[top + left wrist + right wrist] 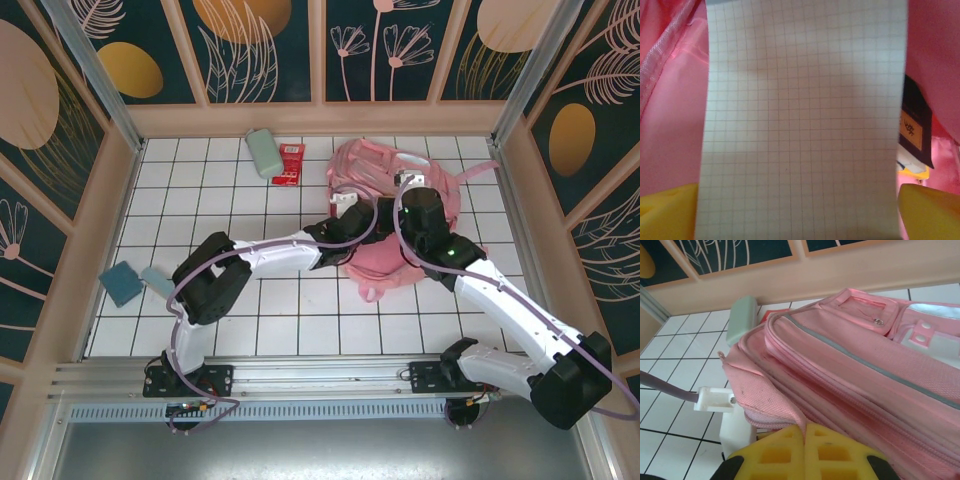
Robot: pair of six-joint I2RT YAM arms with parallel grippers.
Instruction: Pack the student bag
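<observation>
Now the right claw (805, 437) is clenched on a pink flap of the student bag (365, 165), which lies right of centre on the far side of the table (200, 200). The left claw (799, 200) is inside the bag, spread wide around a squared-paper pad (800, 110); gripping or released, can't tell.

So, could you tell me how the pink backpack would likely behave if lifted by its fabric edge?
Probably floppy: the student bag is soft fabric that folds and sags where the right gripper pinches its edge. It may drag rather than slide cleanly, since a strap trails on the tiled table. Lying flat, it seems unlikely to roll.
</observation>
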